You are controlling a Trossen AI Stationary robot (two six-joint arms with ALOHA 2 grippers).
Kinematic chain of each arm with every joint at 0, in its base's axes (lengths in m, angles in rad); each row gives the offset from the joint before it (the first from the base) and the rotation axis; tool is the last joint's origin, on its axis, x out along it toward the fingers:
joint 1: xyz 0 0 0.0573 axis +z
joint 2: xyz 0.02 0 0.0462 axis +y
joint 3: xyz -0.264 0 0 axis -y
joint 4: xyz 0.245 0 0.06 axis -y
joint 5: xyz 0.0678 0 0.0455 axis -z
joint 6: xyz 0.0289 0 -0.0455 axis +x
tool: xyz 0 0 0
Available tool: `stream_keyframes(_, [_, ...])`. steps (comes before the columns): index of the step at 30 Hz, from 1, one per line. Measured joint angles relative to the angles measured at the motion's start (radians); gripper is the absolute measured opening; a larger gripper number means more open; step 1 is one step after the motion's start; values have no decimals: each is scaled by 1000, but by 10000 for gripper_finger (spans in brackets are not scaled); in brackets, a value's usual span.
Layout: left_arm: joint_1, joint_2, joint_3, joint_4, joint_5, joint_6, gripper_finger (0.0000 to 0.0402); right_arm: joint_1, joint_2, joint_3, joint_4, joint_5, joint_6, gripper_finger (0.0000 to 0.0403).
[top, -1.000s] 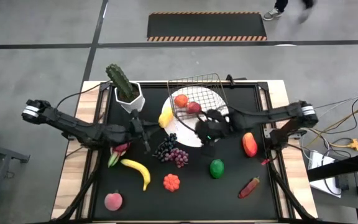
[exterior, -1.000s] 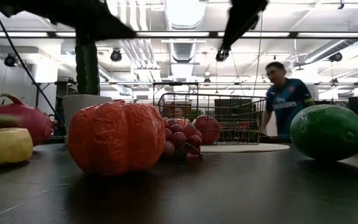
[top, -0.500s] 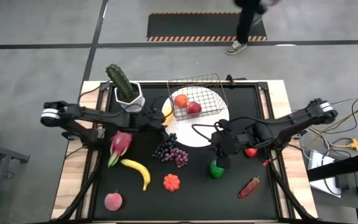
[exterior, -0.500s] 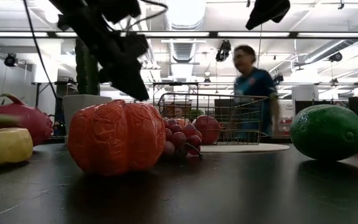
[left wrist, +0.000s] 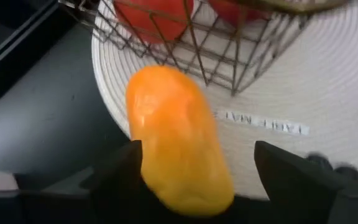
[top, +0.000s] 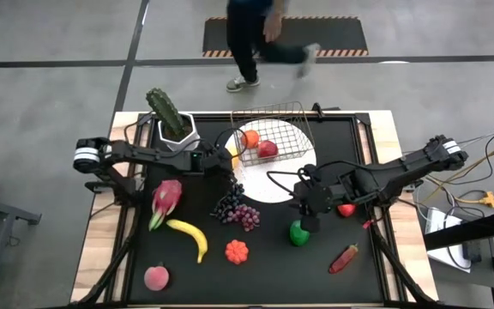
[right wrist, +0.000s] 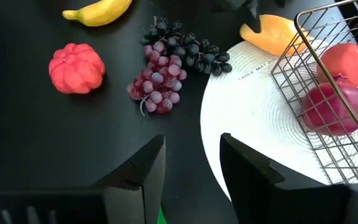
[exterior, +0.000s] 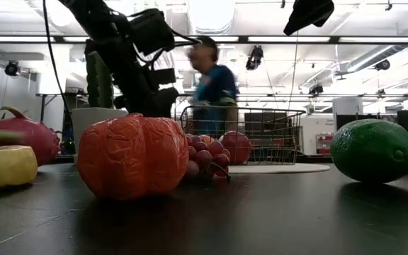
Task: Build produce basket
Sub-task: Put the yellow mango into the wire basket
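Note:
The wire basket [top: 268,127] stands on a round white mat [top: 288,187] with two red fruits inside. A yellow pepper [left wrist: 179,149] lies on the mat's edge beside the basket. My left gripper [left wrist: 197,155] is open, one finger on each side of the pepper. My right gripper [top: 305,219] is also open, above the green fruit [top: 298,233] and clear of it in the low view. On the black tabletop lie grapes [top: 237,210], a dragon fruit [top: 165,202], a banana [top: 189,236], an orange pumpkin-like piece [top: 237,251] and a peach [top: 156,277]. My left gripper comes at the yellow pepper slanting down from the table's left, its fingers across the pepper's near end [left wrist: 166,186]. One finger [left wrist: 120,180] shows right against the pepper's side, but I cannot tell whether it touches. The pepper rests on the mat.
A cactus in a white pot [top: 174,124] stands at the far left, close to my left arm. A red pepper [top: 346,209] and a red chili [top: 343,258] lie on the right. A person walks past beyond the far edge.
My left gripper has gone from beside the dragon fruit toward the far edge and the right, up to the yellow pepper by the basket. My right gripper has gone from the mat toward the near edge to above the green fruit, then kept still.

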Motion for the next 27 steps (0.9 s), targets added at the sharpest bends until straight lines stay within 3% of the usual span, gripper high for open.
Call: stream_keyframes(27, [59, 99, -22, 70, 5, 1, 292, 0, 0, 0, 1, -6, 29, 137])
